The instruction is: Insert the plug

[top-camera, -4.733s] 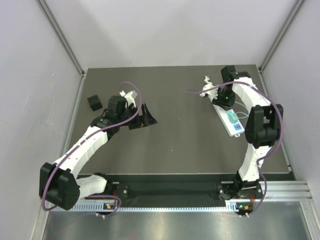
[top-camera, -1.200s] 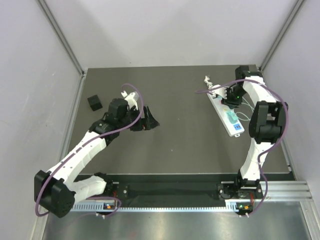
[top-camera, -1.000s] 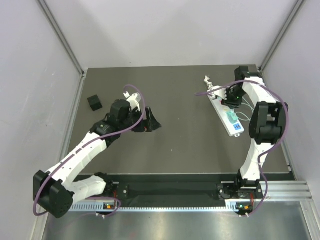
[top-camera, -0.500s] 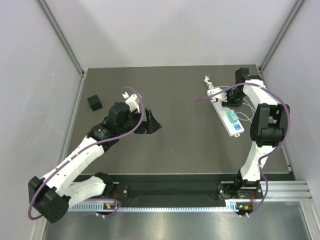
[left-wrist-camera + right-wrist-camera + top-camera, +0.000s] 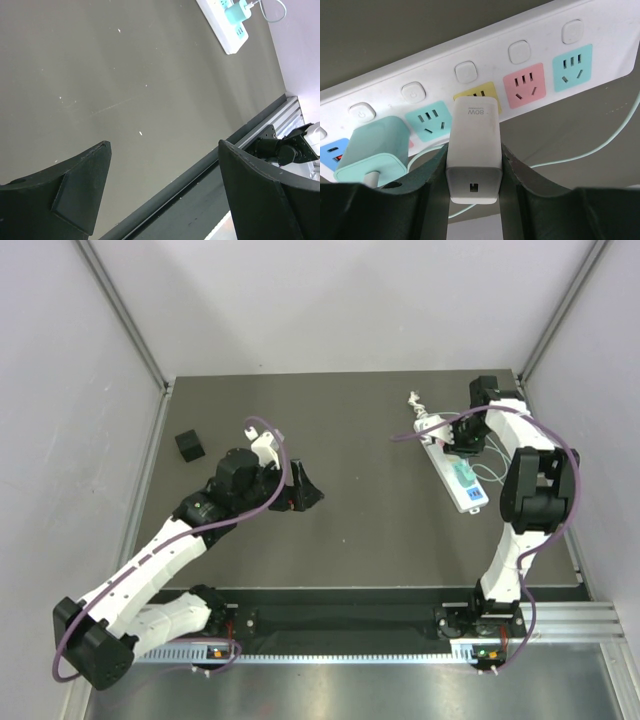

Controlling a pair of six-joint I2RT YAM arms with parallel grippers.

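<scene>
My right gripper (image 5: 473, 167) is shut on a white 80W charger plug (image 5: 473, 145), its front end over the yellow socket (image 5: 496, 91) of the white power strip (image 5: 485, 70). I cannot tell whether its pins are in the socket. A teal charger (image 5: 374, 147) with a pale green cable sits plugged in toward the strip's near end. In the top view the right gripper (image 5: 466, 435) is over the strip (image 5: 452, 466) at the far right. My left gripper (image 5: 304, 490) is open and empty above the mat's middle; its fingers (image 5: 75, 185) frame bare mat.
A small black cube (image 5: 187, 445) lies at the far left of the mat. A crumpled white piece (image 5: 413, 400) lies past the strip's far end. The strip with its teal charger also shows in the left wrist view (image 5: 226, 37). Grey walls enclose three sides.
My left arm has moved to the right and nearer, toward the mat's middle. My right gripper has shifted slightly over the power strip, still holding the white plug.
</scene>
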